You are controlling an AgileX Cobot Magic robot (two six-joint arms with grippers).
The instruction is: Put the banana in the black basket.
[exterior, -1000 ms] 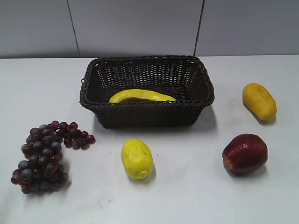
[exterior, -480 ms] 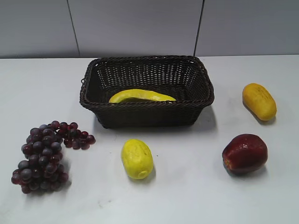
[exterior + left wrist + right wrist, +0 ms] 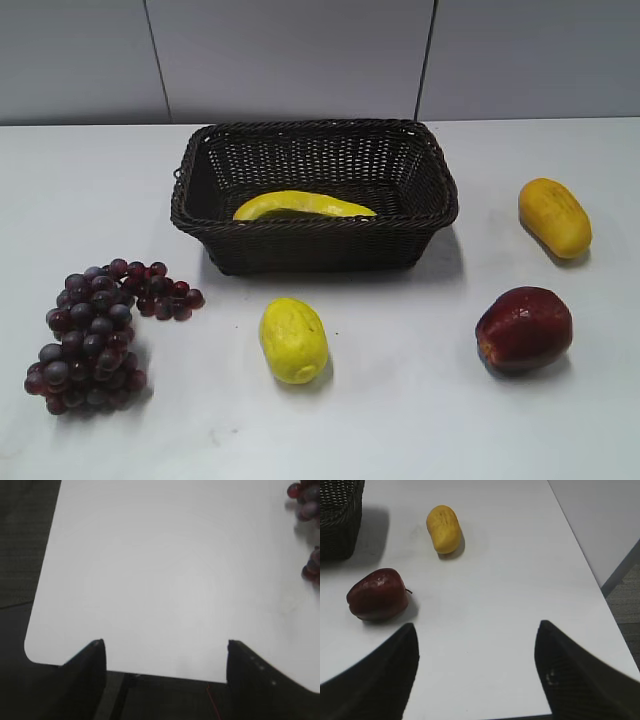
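The pale-yellow curved banana (image 3: 303, 206) lies inside the black basket (image 3: 315, 228), along its front wall, at the back middle of the table. A corner of the basket shows in the right wrist view (image 3: 340, 517). Neither arm shows in the exterior view. My left gripper (image 3: 166, 644) is open and empty above the table's near left corner. My right gripper (image 3: 477, 627) is open and empty above the table's near right part.
A bunch of dark red grapes (image 3: 95, 332) lies front left, its edge in the left wrist view (image 3: 307, 510). A yellow lemon-like fruit (image 3: 293, 339) lies in front of the basket. A red apple (image 3: 524, 329) (image 3: 375, 595) and an orange-yellow oblong fruit (image 3: 555, 216) (image 3: 443, 528) lie right.
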